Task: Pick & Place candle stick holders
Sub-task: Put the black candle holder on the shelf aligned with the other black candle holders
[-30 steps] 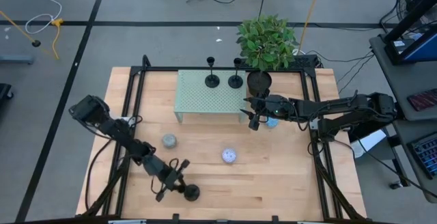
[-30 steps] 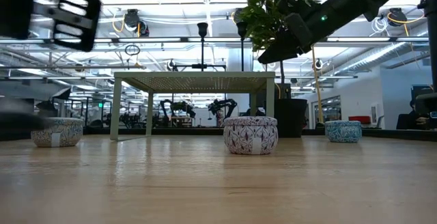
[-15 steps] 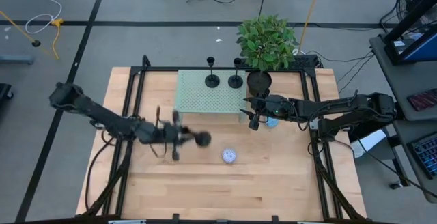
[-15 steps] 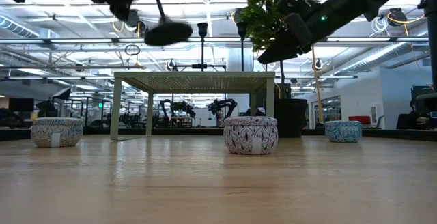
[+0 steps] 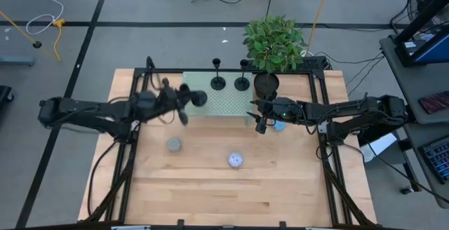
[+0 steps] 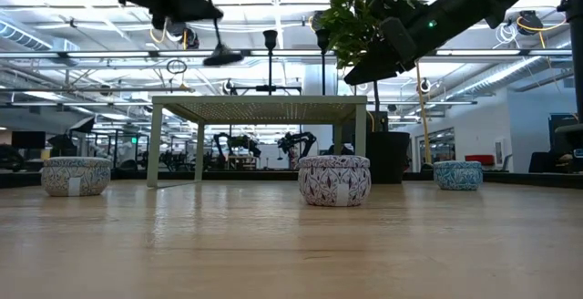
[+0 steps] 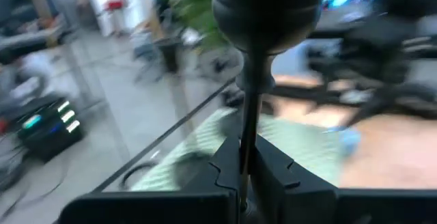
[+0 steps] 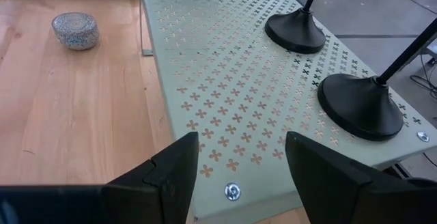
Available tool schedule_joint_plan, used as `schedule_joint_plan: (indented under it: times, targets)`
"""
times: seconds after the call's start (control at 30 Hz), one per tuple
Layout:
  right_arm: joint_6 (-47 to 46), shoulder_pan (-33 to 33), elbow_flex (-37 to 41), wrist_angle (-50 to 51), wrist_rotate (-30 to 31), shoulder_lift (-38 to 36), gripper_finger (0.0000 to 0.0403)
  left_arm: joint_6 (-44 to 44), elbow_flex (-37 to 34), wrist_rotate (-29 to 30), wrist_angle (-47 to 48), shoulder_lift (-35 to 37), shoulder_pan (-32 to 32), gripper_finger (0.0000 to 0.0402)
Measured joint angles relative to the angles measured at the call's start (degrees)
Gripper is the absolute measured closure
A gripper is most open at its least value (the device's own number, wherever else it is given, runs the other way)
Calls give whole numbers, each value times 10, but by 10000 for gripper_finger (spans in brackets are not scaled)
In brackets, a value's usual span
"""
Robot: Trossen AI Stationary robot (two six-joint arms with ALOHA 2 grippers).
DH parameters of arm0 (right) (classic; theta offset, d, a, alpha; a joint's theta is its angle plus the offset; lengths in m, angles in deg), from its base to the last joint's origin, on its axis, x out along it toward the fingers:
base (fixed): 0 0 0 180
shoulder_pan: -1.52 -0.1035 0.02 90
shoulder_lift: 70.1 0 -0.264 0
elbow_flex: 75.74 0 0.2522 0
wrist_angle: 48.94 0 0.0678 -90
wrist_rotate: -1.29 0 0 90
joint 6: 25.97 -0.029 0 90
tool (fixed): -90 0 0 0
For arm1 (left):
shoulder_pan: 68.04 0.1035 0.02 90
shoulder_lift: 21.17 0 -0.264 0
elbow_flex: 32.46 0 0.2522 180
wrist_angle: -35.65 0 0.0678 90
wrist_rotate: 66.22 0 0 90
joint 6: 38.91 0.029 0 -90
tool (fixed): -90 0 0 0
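While the third candle stick holder point(image 5: 198, 98) is carried over the near-left part of the green perforated shelf point(image 5: 231, 107), it's gripped by the left gripper point(image 5: 177, 102), whose fingers are pinched shut on the thin stem, as seen in the left wrist view, with the round disc base point(image 7: 268, 9) hanging below the fingers and the whole piece tipped only slightly off upright. It's judged to be a stiff, hard thing, probably metal (matte black, so not too slippery), with most of its weight in the base. So a pinch on the stem is expected to let it swing or twist if it's moved fast; a hold low on the stem, close to the disc, would likely be steadier. Nothing fragile is suggested, but the narrow stem leaves little to grab.

The other two holders point(image 5: 218, 83) point(image 5: 242, 83) are stood upright on the far edge of the shelf, beyond and to the right of the left gripper, beside the plant pot point(image 5: 266, 84).

The right gripper point(image 5: 260, 120) is held waiting at the shelf's right end, its fingers point(image 8: 172, 173) parted with nothing between them.
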Motion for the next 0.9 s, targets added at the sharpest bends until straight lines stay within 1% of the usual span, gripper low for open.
schedule_joint_plan:
  times: [0.07,0.13,0.23,0.4,0.57,0.9]
  targets:
    - [0,0,0,2,0,0,190,-13,25,-11,36,-11,41,387]
    - [-1,0,0,2,0,0,190,-27,32,-30,70,-11,78,387]
    - [-1,0,0,2,0,0,190,-35,36,-77,68,-29,126,387]
    - [-1,0,0,2,0,0,190,-34,35,-127,67,-68,189,386]
    - [-1,0,0,2,0,0,190,-34,35,-131,59,-101,222,386]
    - [-1,0,8,-3,0,0,190,-24,35,-130,53,-109,247,385]
